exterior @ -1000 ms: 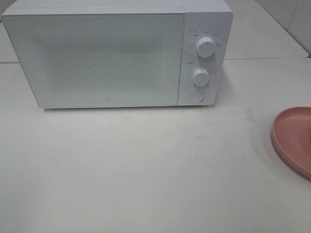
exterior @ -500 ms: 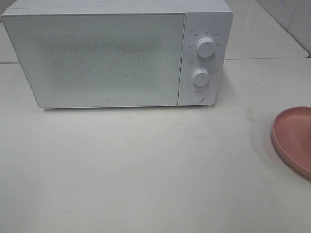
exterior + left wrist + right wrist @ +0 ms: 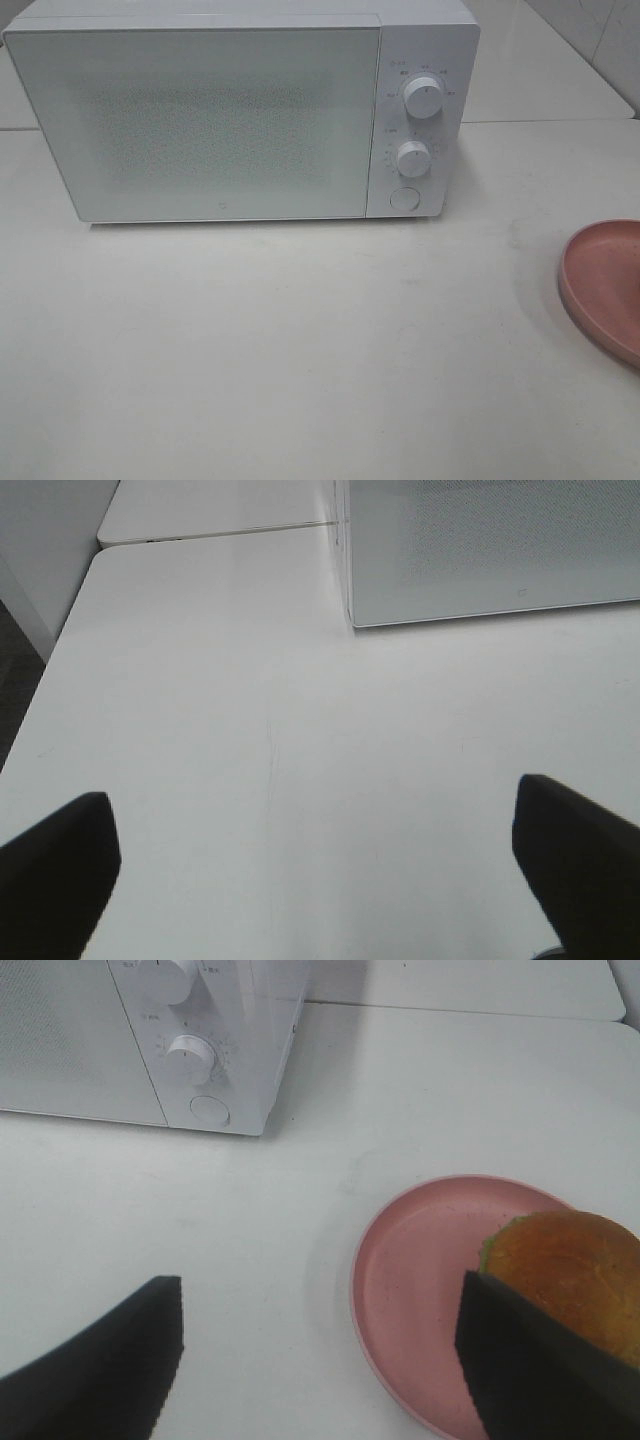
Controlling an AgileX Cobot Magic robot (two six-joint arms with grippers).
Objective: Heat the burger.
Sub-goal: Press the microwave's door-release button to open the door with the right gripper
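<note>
Presently, a white microwave (image 3: 240,110) is recorded in the upper left of the overhead frame. Its door (image 3: 200,120) is closed, and two knobs (image 3: 424,97) and a round button (image 3: 404,199) are stacked on the panel to the right of the door. A pink plate (image 3: 605,285) is cut by the right edge of that frame and rests on the white table (image 3: 300,350). In the right wrist view the burger (image 3: 565,1260) is seen on the plate, on the side away from the microwave, partly hidden behind one finger of the right claw (image 3: 320,1305). Contact between finger and burger cannot be judged. That claw is spread wide, with nothing between its fingers. The left claw (image 3: 315,815) is likewise released over the table, well short of the microwave.
</note>
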